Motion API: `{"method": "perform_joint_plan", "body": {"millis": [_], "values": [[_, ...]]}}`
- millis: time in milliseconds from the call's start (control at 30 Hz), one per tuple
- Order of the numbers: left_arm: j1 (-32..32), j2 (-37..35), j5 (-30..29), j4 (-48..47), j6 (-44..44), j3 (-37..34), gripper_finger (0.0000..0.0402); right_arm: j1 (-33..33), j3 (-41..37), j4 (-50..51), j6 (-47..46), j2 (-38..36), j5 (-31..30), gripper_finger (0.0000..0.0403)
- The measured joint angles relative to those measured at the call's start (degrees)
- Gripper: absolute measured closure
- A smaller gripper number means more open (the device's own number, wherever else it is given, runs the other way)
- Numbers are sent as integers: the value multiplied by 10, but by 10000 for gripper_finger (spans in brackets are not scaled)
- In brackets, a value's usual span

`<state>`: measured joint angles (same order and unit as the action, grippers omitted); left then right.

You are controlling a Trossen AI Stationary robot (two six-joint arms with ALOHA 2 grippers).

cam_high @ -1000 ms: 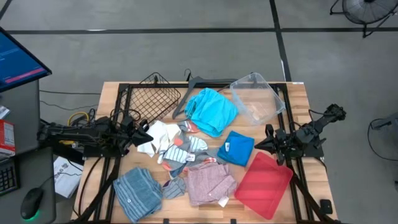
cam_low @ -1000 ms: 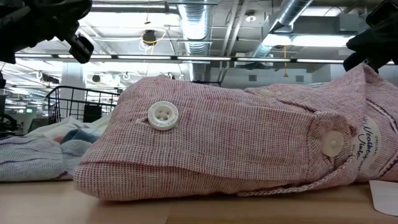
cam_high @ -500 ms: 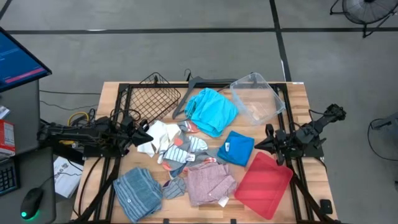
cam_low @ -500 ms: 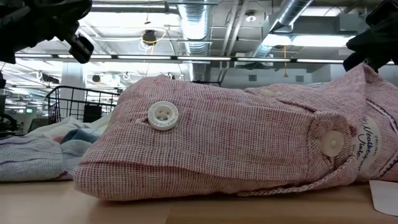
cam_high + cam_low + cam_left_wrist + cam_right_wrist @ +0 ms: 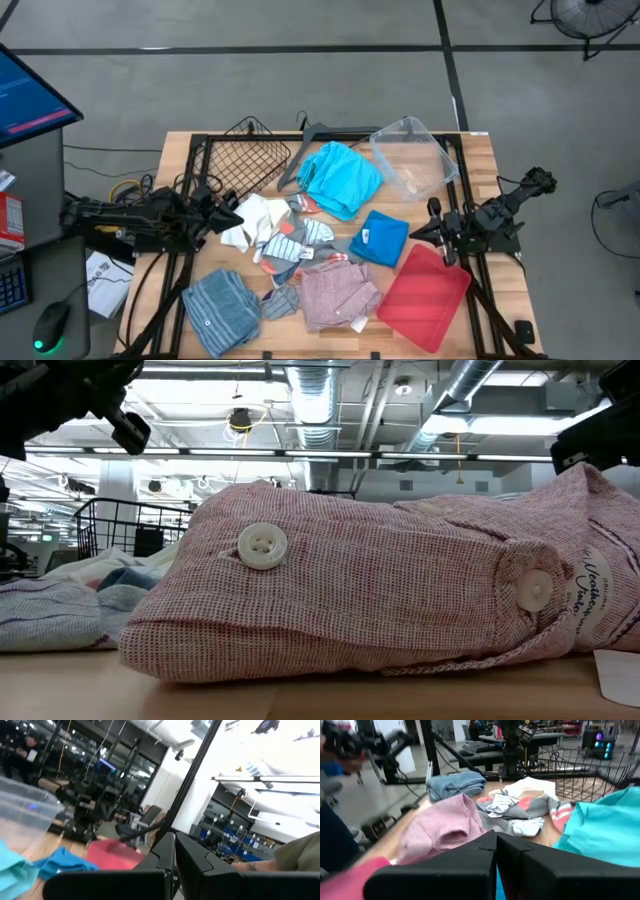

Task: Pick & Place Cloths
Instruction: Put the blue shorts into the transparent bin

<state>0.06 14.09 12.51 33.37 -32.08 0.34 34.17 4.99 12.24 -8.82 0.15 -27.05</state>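
The cloths lie in a loose heap mid-table: a turquoise one, a royal blue one, a pink checked one that fills the low view, a blue-grey striped one, a white one, and grey socks with orange trim. My left gripper hangs shut above the white cloth's left edge, its fingers together in its wrist view. My right gripper is shut too, above the table between the blue cloth and the red tray.
A flat red tray lies at the near right. A clear plastic bin sits at the far right, a black wire basket at the far left, and a dark hanger between them. Black frame bars run along both table sides.
My right gripper has turned slightly in place. The cloths lie as before.
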Motion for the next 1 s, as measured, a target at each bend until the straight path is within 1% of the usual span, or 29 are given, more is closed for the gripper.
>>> {"method": "perform_joint_plan", "body": {"millis": [133,233,400,500,567,667,733,833,900,933,1000], "values": [[0,0,-1,29,-2,0,400,-2,0,-29,-87,0,0,403],[0,0,-1,53,-3,0,400,-2,0,-50,-186,0,0,403],[0,0,-2,87,-3,0,400,-2,0,-53,-374,0,0,403],[0,0,-2,88,-3,0,400,-2,0,-64,-439,0,-17,403],[0,0,-2,89,-3,0,400,-2,0,-95,-463,0,-33,403],[0,0,-2,90,-3,0,400,-2,1,-155,-476,0,-63,403],[0,0,-2,90,-3,0,400,-2,1,-216,-459,0,-60,403],[0,0,-2,90,-3,0,400,-2,1,-340,-380,10,-41,403],[0,0,-2,91,-3,0,400,-2,3,-435,-306,27,-30,403],[0,0,-2,91,-3,0,400,-2,10,-466,-265,38,-25,403],[0,0,-2,91,-3,0,400,-2,37,-489,-202,66,-15,403]]}}
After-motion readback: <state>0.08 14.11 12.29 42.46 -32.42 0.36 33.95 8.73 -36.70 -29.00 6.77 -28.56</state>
